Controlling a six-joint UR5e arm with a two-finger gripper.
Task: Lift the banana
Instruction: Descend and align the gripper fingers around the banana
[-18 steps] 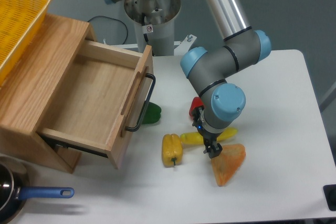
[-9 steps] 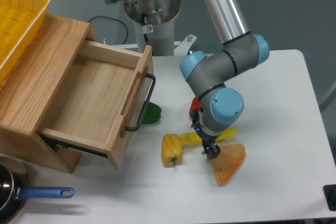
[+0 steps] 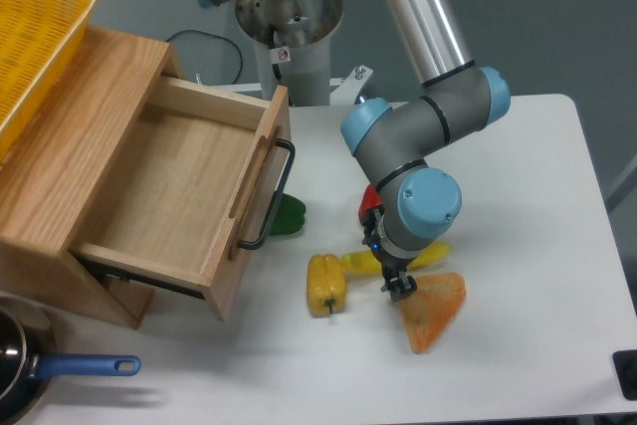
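Near table centre: banana [image 3: 363, 263] lies between yellow pepper [image 3: 325, 284] and orange wedge [image 3: 433, 310] | gripper [image 3: 400, 287] low over it, opening not discernible | risk: fingers catch wedge, banana slips

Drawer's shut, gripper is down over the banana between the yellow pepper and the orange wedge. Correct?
Not quite: the drawer is pulled open, its bare wooden inside showing in the camera view. The rest holds: the gripper is down over the banana, which lies between the yellow pepper and the orange wedge.
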